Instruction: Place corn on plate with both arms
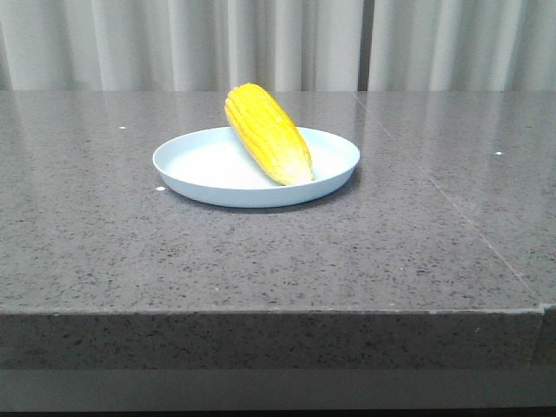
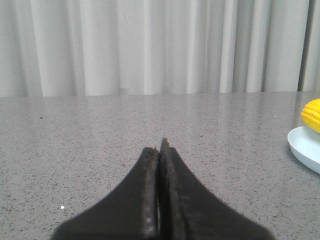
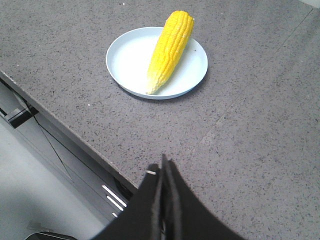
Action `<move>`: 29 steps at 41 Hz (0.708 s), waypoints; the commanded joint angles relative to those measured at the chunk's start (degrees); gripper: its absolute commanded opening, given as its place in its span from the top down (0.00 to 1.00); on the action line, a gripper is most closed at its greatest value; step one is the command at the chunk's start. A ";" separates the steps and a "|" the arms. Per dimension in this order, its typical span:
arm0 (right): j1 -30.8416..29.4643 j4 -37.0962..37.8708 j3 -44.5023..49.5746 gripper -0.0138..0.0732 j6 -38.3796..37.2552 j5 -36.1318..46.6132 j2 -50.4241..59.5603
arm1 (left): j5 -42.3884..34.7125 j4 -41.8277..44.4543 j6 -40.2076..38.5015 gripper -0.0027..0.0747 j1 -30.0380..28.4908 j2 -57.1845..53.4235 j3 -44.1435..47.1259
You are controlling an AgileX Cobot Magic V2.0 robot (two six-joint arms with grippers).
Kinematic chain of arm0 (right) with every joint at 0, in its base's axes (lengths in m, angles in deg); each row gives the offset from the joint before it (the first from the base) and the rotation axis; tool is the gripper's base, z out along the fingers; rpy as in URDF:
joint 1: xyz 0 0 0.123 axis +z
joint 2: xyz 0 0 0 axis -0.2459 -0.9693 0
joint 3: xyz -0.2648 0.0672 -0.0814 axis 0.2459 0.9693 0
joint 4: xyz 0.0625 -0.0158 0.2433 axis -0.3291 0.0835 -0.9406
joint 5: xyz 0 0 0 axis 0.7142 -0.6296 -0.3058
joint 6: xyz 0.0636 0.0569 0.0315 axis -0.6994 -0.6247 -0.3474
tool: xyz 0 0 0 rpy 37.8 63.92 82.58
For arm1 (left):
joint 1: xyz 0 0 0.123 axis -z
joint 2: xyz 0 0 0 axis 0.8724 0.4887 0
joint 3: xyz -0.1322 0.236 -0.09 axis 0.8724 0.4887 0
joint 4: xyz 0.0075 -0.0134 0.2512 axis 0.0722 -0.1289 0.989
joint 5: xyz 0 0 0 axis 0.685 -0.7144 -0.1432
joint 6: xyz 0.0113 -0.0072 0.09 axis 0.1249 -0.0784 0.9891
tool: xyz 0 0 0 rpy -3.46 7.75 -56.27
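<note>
Corn [image 1: 268, 132] overhangs plate [image 1: 187, 170], its far rim hidden.

The left hand [image 2: 161, 150] had its two dark fingers [image 2: 172, 190] pressed flat against each other, tips meeting with no gap between them and nothing held. It hung high over the grey speckled desk [image 2: 100, 145], which stretched ahead of the fingertips to a far edge. Beyond that edge hung a pale pleated curtain [image 2: 150, 45]. Well off to one side of the hand, at the border of the view, lay part of the pale-blue plate [image 2: 305, 147], cut off by the frame. On it rested the rounded end of the yellow corn [image 2: 312, 114], kernel rows showing.
</note>
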State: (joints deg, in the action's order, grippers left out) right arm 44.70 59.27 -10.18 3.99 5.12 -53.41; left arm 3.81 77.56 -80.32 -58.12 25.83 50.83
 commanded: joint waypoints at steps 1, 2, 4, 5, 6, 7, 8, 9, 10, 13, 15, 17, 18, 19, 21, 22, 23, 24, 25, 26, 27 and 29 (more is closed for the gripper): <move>-1.29 -0.24 1.19 0.92 0.20 5.81 1.58 | -4.97 0.08 -0.52 0.99 0.37 -0.99 1.34; -2.58 -0.50 2.50 0.92 0.20 6.72 2.63 | -4.97 0.08 -0.52 0.99 0.37 -0.99 1.34; -5.55 -0.58 5.50 0.92 0.20 9.88 4.95 | -4.97 0.08 -0.52 0.99 0.37 -0.99 1.34; -7.55 -0.52 7.07 0.92 0.20 12.60 6.08 | -4.97 0.08 -0.52 0.99 0.37 -0.99 1.34; -9.02 -0.52 9.34 0.92 0.20 14.84 7.75 | -4.97 0.08 -0.52 0.99 0.37 -0.99 1.34; -10.93 -0.52 11.18 0.92 0.20 17.94 9.13 | -4.97 0.08 -0.52 0.99 0.37 -0.99 1.34; -12.79 -0.52 14.36 0.92 0.20 21.02 11.47 | -4.97 0.08 -0.52 0.99 0.37 -0.99 1.34; -14.60 -0.52 16.31 0.92 0.20 24.10 12.94 | -4.97 0.08 -0.52 0.99 0.26 -0.99 1.34; -16.34 -0.52 19.61 0.92 0.20 27.16 15.38 | -4.97 0.08 -0.52 0.99 0.26 -0.99 1.34; -20.23 -0.60 26.18 0.92 0.20 34.26 19.96 | -4.97 0.08 -0.52 0.99 0.26 -0.99 1.34; -23.05 -0.71 30.52 0.92 0.20 39.16 22.84 | -4.97 0.08 -0.52 0.99 0.26 -0.99 1.34; -25.22 -0.77 35.09 0.92 0.20 42.96 25.73 | -4.97 0.08 -0.52 0.99 0.26 -0.99 1.34; -26.29 -0.77 36.66 0.92 0.20 45.12 26.65 | -4.97 0.08 -0.52 0.99 0.26 -0.99 1.34; -27.02 -0.77 38.57 0.92 0.20 46.62 27.76 | -4.97 0.08 -0.52 0.99 0.26 -0.99 1.34; -28.57 -0.82 41.56 0.92 0.20 49.65 29.36 | -4.97 0.08 -0.52 0.99 0.26 -0.99 1.34; -29.29 -0.81 42.68 0.92 0.20 51.01 29.88 | -4.97 0.08 -0.52 0.99 0.26 -0.99 1.34; -29.73 -0.81 44.02 0.92 0.20 52.20 30.53 | -4.97 0.08 -0.52 0.99 0.26 -0.99 1.34; -30.34 -0.81 45.30 0.92 0.20 53.19 30.69 | -4.97 0.08 -0.52 0.99 0.26 -0.99 1.34; -30.82 -0.83 46.42 0.92 0.20 54.57 30.63 | -4.97 0.08 -0.52 0.99 0.26 -0.99 1.34; -31.20 -0.90 47.19 0.92 0.20 55.90 30.57 | -4.97 0.08 -0.52 0.99 0.26 -0.99 1.34; -31.46 -0.90 48.16 0.92 0.20 56.83 30.57 | -4.97 0.08 -0.52 0.99 0.26 -0.99 1.34; -31.83 -1.28 49.70 0.92 0.20 58.57 30.57 | -4.97 0.08 -0.52 0.99 0.26 -0.87 1.34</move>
State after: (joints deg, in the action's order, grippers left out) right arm 13.75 58.68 38.93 3.99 54.75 -23.82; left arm 3.81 77.65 -80.32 -58.12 25.83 50.83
